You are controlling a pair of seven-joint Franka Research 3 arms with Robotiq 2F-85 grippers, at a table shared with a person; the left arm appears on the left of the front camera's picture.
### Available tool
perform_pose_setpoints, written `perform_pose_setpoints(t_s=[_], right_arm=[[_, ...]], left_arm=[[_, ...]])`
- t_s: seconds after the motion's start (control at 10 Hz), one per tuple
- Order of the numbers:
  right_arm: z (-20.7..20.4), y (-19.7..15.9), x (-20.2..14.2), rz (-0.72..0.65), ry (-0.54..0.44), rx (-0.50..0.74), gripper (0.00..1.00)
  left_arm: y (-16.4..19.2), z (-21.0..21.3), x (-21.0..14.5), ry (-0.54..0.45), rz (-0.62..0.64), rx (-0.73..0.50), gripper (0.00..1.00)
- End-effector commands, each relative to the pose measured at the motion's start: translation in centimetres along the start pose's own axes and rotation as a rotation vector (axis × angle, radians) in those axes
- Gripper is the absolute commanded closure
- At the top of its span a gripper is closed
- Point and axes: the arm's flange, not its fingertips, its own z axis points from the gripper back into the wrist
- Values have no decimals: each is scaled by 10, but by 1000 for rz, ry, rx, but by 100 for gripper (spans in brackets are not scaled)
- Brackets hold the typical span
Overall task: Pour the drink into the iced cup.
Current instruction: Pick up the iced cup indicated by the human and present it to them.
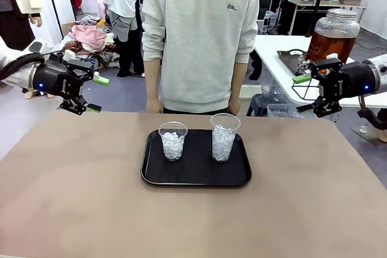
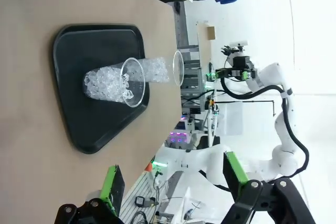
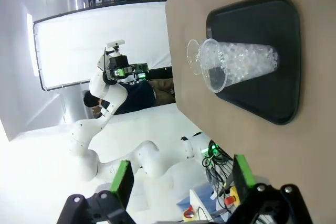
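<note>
Nearest, along the near edge of the tan worktop [image 1: 72, 209]: bare surface.

At the middle of the worktop, a black tray [image 1: 151, 176] with rounded corners, lying flat. On the tray's far half, two clear plastic cups, upright, apart from each other, both packed with ice: the shorter cup [image 1: 173, 142] toward the tray's left side, the taller cup [image 1: 224, 137] toward its right.

Up in the air by the far left corner of the worktop: left fingers [image 2: 113, 188], black with green pads, spread wide with nothing between them, turned in toward the tray. Seen along them in the left wrist view, tray and both cups ahead, well apart from the pads.

Off the right edge near the far right corner, also in the air: right fingers [image 3: 242, 172], likewise spread wide and holding nothing, turned toward the tray, well apart from the cups.

At the middle of the far edge: a person [image 1: 202, 34] in a light grey sweatshirt, standing, both hands down at the worktop's edge.

Farthest, behind the right arm, on a separate white table [image 1: 269, 49]: a big round glass jar [image 1: 338, 27] under a metal lid [image 1: 342, 12]. Inside it, the drink [image 1: 329, 46], amber-brown, filling most of the jar, well apart from both cups.
</note>
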Motion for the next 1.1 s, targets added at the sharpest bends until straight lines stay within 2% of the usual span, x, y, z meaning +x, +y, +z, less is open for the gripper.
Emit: perform_pose_setpoints(t_s=[0.0,0.5,1.0], right_arm=[[0,-8,10,2,4,55,0],[-2,-23,19,-4,9,95,0],[-4,-27,12,-28,8,59,0]], left_arm=[[9,1,8,0,7,-48,0],[22,-3,18,-18,47,-120,0],[23,-4,14,-16,61,-81,0]])
